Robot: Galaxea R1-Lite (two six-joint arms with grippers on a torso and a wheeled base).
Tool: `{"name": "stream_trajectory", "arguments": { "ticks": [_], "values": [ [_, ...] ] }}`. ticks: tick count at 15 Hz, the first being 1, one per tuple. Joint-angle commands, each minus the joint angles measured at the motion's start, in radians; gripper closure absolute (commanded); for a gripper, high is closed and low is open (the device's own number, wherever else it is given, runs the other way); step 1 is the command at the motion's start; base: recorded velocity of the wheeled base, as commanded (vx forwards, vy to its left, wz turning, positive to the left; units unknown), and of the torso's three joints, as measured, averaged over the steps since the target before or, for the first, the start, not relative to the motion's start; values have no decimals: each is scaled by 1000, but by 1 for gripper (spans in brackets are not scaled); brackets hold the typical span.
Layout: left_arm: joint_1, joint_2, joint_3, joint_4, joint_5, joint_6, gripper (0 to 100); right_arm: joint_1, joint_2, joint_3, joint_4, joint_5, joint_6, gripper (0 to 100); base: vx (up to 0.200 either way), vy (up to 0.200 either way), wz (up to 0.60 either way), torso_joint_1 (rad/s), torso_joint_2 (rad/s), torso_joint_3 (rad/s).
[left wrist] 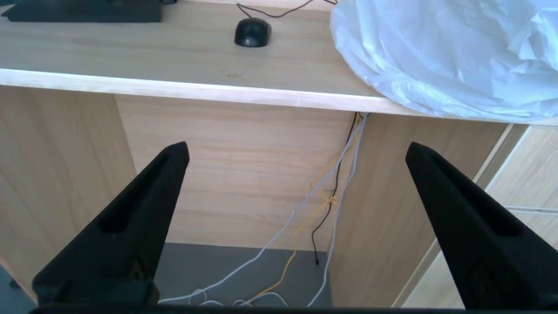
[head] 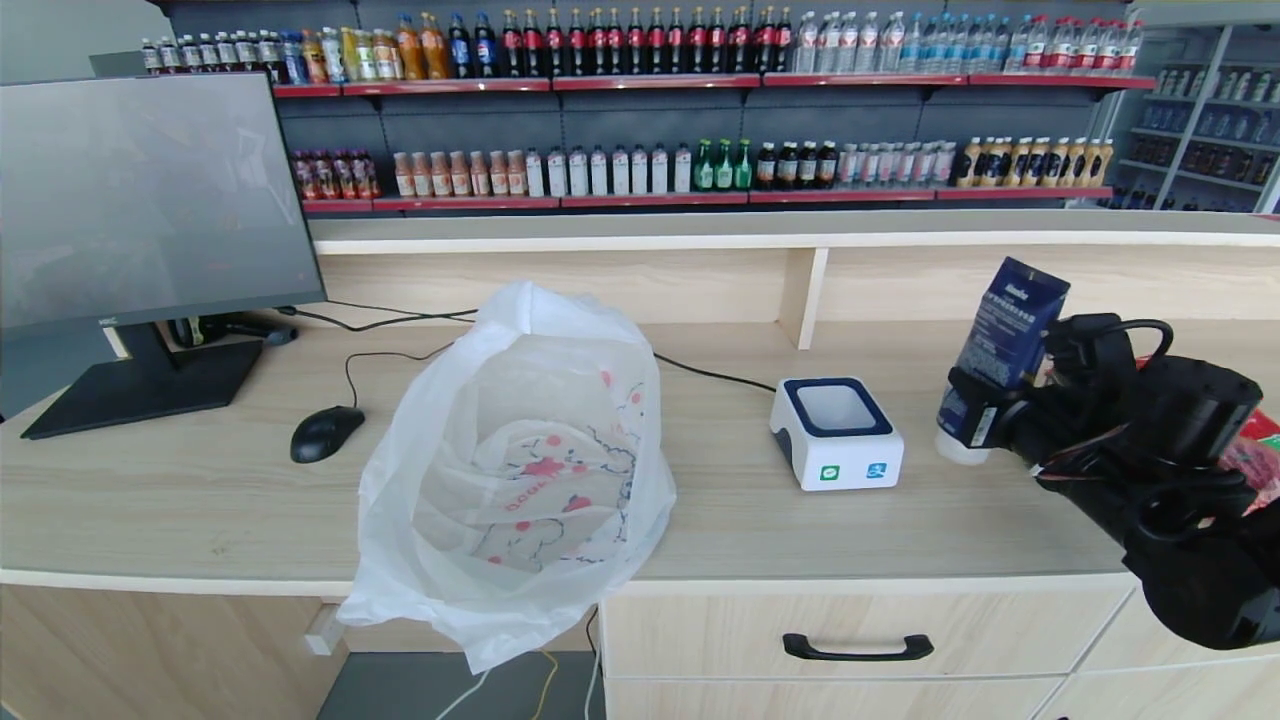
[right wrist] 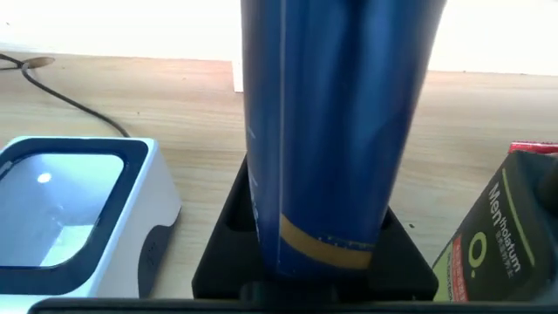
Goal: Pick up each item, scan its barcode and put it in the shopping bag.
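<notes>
Grips a blue tube [head: 1008,315] with the right gripper [head: 985,412], shut tightly on the lower part, just above the white cap [head: 962,452]. Holds the tube almost upright, cap down and flat sealed end up, leaning a little to the right. Contact between cap and wooden counter [head: 150,500]: not possible to tell.

Has the white scanner [head: 836,432] near, to the left of this gripper and a little lower, standing on the counter with the glass window up, apart from the tube. Has the shopping bag [head: 520,450] farther left, beyond the scanner and well apart from the gripper: thin white plastic, mouth open upward, lower part hanging over the front edge of the counter. Still farther on that side: a black mouse [head: 325,432] and a monitor [head: 150,190]. Just beside the gripper on the right: a dark green package [right wrist: 501,235] with a red edge.

Holds nothing in the left gripper [left wrist: 296,153]: black fingers [left wrist: 131,227] spread wide, only air between. Points toward the wooden front of the counter, apart from it. Beyond the fingertips: thin cables [left wrist: 336,209] hanging down in front of the panel, and, on the counter top, the mouse and the overhanging part of the bag.
</notes>
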Motion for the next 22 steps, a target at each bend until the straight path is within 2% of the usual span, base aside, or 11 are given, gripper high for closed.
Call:
{"name": "stream_trajectory", "arguments": {
  "ticks": [1, 6, 10, 12, 15, 17, 20, 22],
  "values": [
    [0, 0, 0, 0, 0, 0, 0, 3, -112, 20, 3, 0, 5, 100, 0, 0, 0, 0, 0, 0],
    [0, 0, 0, 0, 0, 0, 0, 29, -347, 106, 98, 2, 3, 100, 0, 0, 0, 0, 0, 0],
    [0, 0, 0, 0, 0, 0, 0, 122, -540, 143, 273, 0, 26, 100, 0, 0, 0, 0, 0, 0],
    [0, 0, 0, 0, 0, 0, 0, 194, -615, 135, 376, -3, 94, 100, 0, 0, 0, 0, 0, 0],
    [0, 0, 0, 0, 0, 0, 0, 241, -618, 146, 391, -21, 135, 100, 0, 0, 0, 0, 0, 0],
    [0, 0, 0, 0, 0, 0, 0, 306, -637, 166, 391, -17, 138, 100, 0, 0, 0, 0, 0, 0],
    [0, 0, 0, 0, 0, 0, 0, 450, -637, 149, 391, 5, 285, 100, 0, 0, 0, 0, 0, 0],
    [0, 0, 0, 0, 0, 0, 0, 497, -637, 126, 391, 59, 404, 100, 0, 0, 0, 0, 0, 0]
  ]
}}
